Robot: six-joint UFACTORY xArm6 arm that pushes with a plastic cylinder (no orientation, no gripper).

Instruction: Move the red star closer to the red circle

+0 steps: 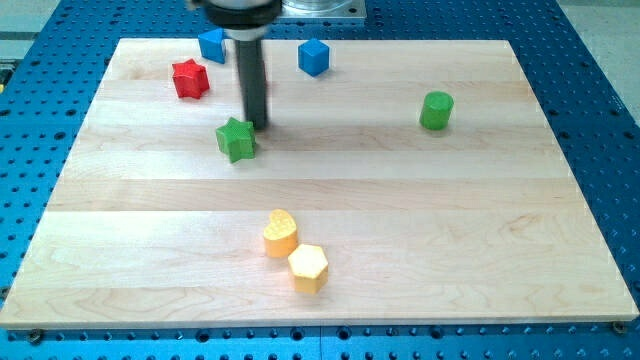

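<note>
**Desk:** What is on the board, from the view's left across?

**Operator:** Furthest left I have the red star (190,79), near the view's top left corner of the wooden board (480,200). Just to its right and a little higher sits a blue block (212,45), just left of my rod and in plain view. Next comes the green star (237,139), lower down the board. My tip (258,124) rests on the board just beside the green star, at its upper right; I cannot tell whether the two touch.

**Desk:** And the tool itself?

**Operator:** It is a plain dark rod, standing upright, with nothing that spreads or pinches. It holds nothing. The red star lies well apart from it, up and to the view's left.

**Desk:** Further right?

**Operator:** Near the view's bottom, a yellow heart (280,234) and a yellow hexagon (308,267) lie touching, the hexagon lower and to the right. Up top, a blue cube (314,56) sits right of the rod. Furthest right stands a green cylinder (436,110). I see no red circle in this view.
</note>
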